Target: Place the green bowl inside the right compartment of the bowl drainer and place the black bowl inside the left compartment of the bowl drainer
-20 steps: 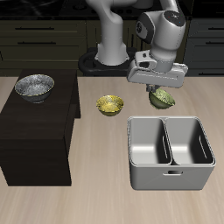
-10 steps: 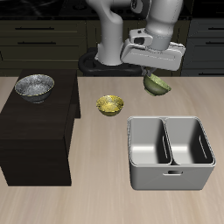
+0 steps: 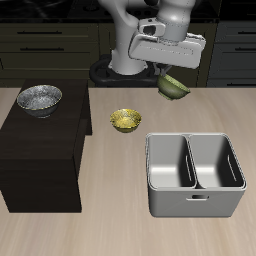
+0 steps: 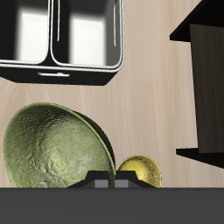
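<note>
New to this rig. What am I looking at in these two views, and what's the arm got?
It is a simulated robot arm with a two-finger gripper, driven remotely by a person. One picture looks down at the table from the front; the other comes from a camera on the wrist, looking past the fingers. The gripper holds the green bowl in the air, tilted, above the table. The bowl drainer, a grey tub with two compartments, stands near the table's front edge with both compartments empty. The black bowl, actually silvery and speckled, sits on a dark cabinet. A yellow bowl rests on the table between them.
</note>
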Robot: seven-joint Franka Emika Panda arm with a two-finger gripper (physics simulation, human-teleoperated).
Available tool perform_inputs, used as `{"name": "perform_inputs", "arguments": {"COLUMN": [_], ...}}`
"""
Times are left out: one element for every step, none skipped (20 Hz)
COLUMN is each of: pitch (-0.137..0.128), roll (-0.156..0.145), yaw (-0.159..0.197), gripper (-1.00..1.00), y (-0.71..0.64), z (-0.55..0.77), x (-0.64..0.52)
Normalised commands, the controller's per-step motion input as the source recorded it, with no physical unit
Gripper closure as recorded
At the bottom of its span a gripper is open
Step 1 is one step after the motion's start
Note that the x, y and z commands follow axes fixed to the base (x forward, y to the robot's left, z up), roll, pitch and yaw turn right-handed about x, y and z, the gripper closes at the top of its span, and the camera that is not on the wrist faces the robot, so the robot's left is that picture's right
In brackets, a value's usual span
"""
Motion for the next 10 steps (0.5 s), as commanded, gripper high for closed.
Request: {"name": "perform_inputs", "arguments": {"pitch": [0.000,-0.008,0.014,-0.126,-0.062,-0.045,-0.108,-0.020,0.027,0.013], "roll": [0.000,0.008,0.027,-0.050,-0.078,0.038,-0.008,-0.070,0.116,-0.064], "yaw": [0.000,-0.028,-0.072,0.044,0.001,0.017,0.095,0.018,0.004,0.064], "gripper": [1.00,1.00,1.00,1.00,1.00,1.00,1.00,1.00,1.00,1.00], "y": [0.07,-0.16,-0.22,-0.15,-0.30,-0.10,-0.11,-0.23,-0.14,-0.19], "z": [-0.01,0.25,0.33,0.31,0.35,0.28,0.23,0.13,0.12,0.10], "x": [-0.10,0.14,0.13,0.09,0.17,0.20,0.23,0.26,0.46,0.31]}}
